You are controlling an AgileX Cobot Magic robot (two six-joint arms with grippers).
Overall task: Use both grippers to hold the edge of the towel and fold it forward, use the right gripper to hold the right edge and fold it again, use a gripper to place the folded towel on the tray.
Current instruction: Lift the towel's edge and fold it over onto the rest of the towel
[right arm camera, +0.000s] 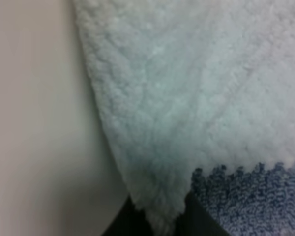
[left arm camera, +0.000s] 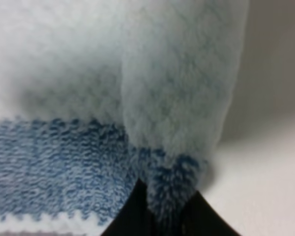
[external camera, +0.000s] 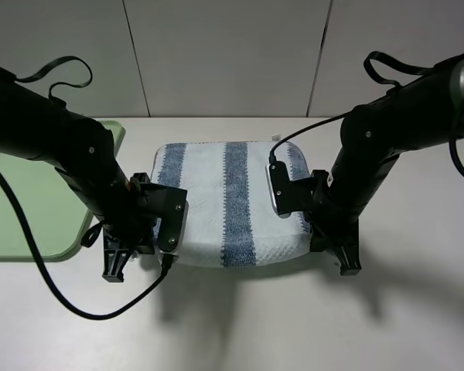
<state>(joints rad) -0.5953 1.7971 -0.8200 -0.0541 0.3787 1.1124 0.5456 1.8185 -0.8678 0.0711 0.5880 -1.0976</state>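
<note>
The job was only at its first step. The towel lay in the middle of the table, with its stripes running away from the robot. Its near edge was up off the table, and a dark shadow showed under it.

The left gripper was shut tight on one near corner of the towel. A bunch of fluffy cloth was squeezed between its two black fingers. The right gripper was shut on the other near corner in the same way. The close-up views were blurry, so it may have been the cloth just beside the hem that they pinched, not the hem itself.

The far part of the towel rested flat on the table. The near edge had not yet been laid over onto it, so the first fold was not done.

A lot was left to do. The lifted edge had to go forward and down. Then the right side had to be folded over. Last, the folded towel had to go on the green tray. The tray sat just beside the towel, on the left, partly under the left arm, and no cloth was on it.
</note>
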